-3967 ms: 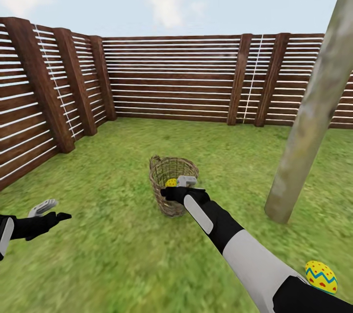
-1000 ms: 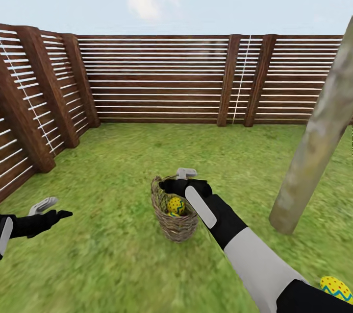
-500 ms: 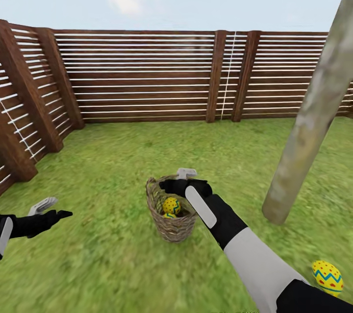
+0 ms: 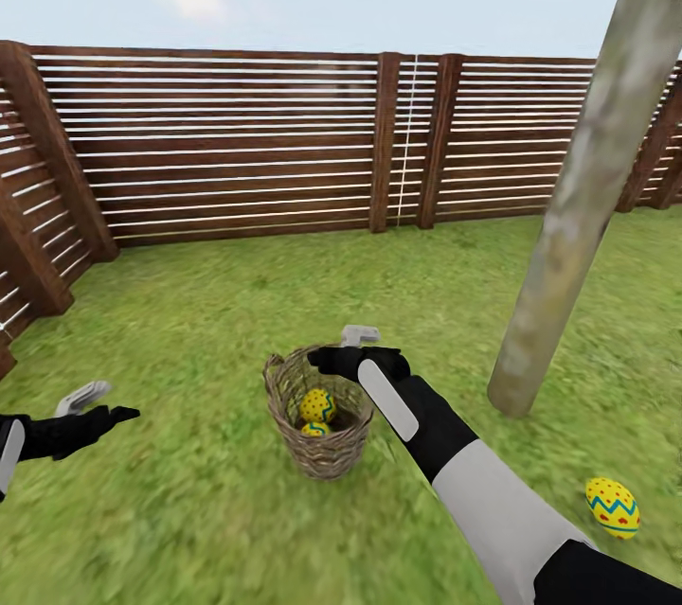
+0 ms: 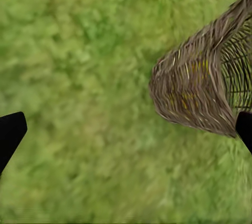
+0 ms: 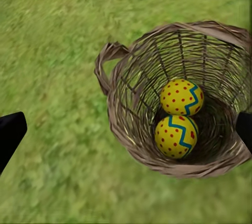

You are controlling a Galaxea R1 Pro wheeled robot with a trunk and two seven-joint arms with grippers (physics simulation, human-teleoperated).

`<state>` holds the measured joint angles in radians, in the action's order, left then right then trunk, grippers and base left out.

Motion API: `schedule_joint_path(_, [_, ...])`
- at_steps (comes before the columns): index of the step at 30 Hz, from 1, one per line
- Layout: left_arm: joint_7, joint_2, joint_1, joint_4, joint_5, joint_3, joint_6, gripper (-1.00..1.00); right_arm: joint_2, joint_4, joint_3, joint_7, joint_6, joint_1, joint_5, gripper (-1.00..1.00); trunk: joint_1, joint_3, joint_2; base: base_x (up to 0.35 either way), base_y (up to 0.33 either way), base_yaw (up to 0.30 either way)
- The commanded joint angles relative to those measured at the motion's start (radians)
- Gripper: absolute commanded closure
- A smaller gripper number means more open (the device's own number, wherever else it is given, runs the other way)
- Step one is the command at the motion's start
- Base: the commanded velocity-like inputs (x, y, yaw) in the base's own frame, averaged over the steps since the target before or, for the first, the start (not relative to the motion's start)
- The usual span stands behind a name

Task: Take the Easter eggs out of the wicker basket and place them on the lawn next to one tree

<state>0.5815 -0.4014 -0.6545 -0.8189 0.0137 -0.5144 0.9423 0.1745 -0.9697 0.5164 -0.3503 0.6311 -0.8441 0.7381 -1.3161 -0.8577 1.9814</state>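
Two Easter eggs (image 6: 181, 116) lie in the wicker basket (image 6: 131, 124), a third (image 4: 612, 507) near the tree (image 4: 568, 207)

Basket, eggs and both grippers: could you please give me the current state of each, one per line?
wicker basket: upright on the lawn, two eggs inside.
eggs in basket: touching each other.
third egg: out on the grass, near the tree.
right gripper: open, empty, above the basket.
left gripper: open, empty, off to the side.
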Motion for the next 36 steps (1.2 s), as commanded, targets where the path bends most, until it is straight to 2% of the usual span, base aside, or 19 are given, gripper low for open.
schedule_joint_path(1, [0.005, 0.0, -0.001, 0.0, 0.002, -0.003, 0.006, -1.0, 0.0, -0.001, 0.002, -0.01, 0.001, -0.001, 0.01, -1.0, 0.0, -0.002, 0.0, 0.172, 0.25, -0.243])
schedule_joint_path(21, [0.005, -0.002, -0.001, 0.0, 0.002, -0.003, 0.006, -1.0, 0.0, -0.001, 0.004, -0.01, 0.001, -0.001, 0.01, -1.0, 0.0, -0.021, 0.0, 0.204, 0.233, -0.228])
schedule_joint_path(31, [0.005, -0.002, -0.001, 0.0, 0.002, -0.003, 0.006, -1.0, 0.0, -0.001, 0.005, -0.01, 0.0, -0.001, 0.011, -1.0, 0.0, -0.022, 0.0, 0.135, 0.301, -0.018])
schedule_joint_path(36, [0.005, -0.002, -0.001, 0.0, 0.002, -0.003, 0.006, -1.0, 0.0, -0.001, 0.005, -0.01, 0.001, -0.001, 0.009, -1.0, 0.0, -0.022, 0.0, 0.233, 0.244, 0.145])
